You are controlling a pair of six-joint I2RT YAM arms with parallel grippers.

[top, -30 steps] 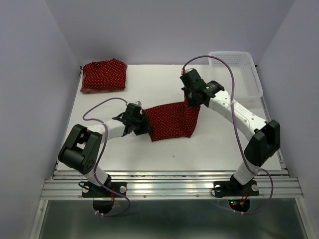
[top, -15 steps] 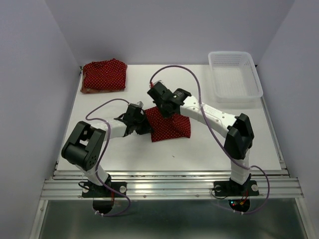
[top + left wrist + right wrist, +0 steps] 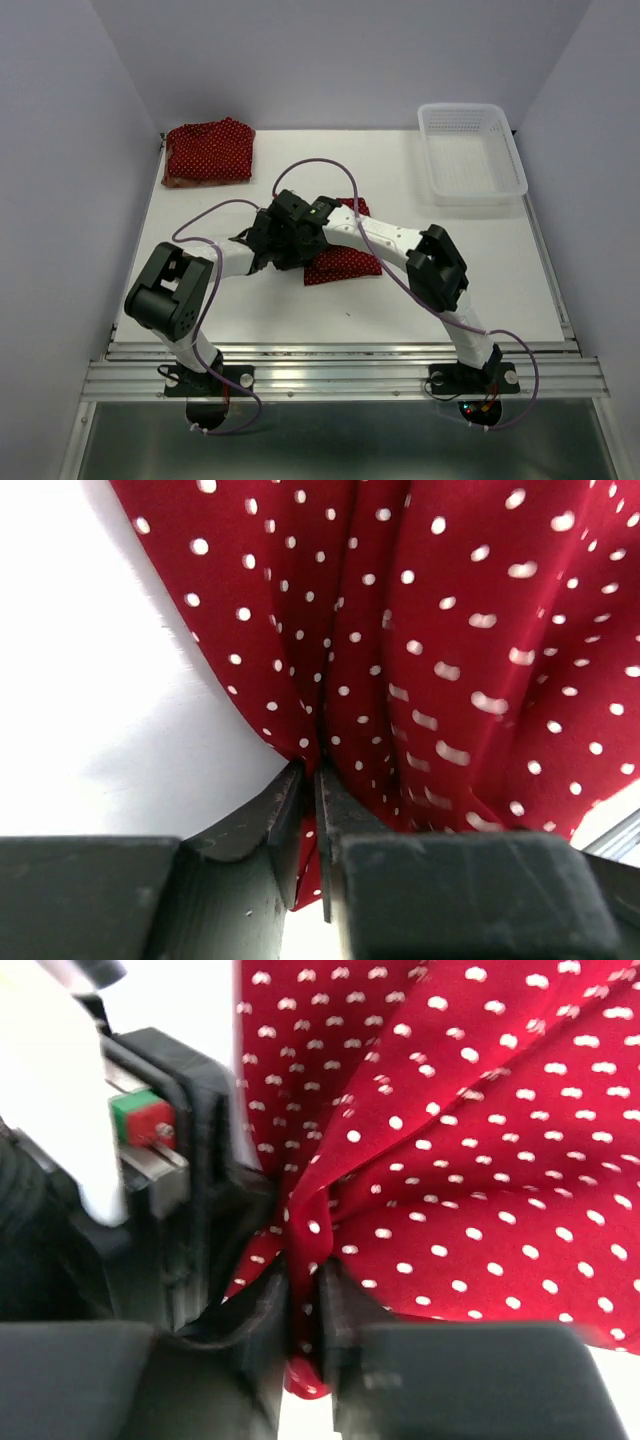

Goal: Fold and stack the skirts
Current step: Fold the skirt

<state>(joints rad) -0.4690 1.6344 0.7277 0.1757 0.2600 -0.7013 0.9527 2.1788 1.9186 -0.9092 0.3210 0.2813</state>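
Note:
A dark red dotted skirt (image 3: 345,264) lies folded over at the table's middle; it also fills the left wrist view (image 3: 450,640) and the right wrist view (image 3: 470,1160). My left gripper (image 3: 285,250) is shut on its left edge (image 3: 310,765). My right gripper (image 3: 298,225) is shut on a pinched fold of the same skirt (image 3: 305,1280), right beside the left gripper's body (image 3: 180,1190). A folded pile with a dotted skirt on top (image 3: 208,150) lies at the back left. The checked skirt is not clearly in view.
A white mesh basket (image 3: 470,150) stands at the back right. The right arm (image 3: 400,245) stretches across the middle of the table (image 3: 492,287). Walls close in on the left, back and right.
My right gripper has carried the skirt's right edge leftward across the table, folding it over to the left edge beside the left gripper. The left gripper has stayed put.

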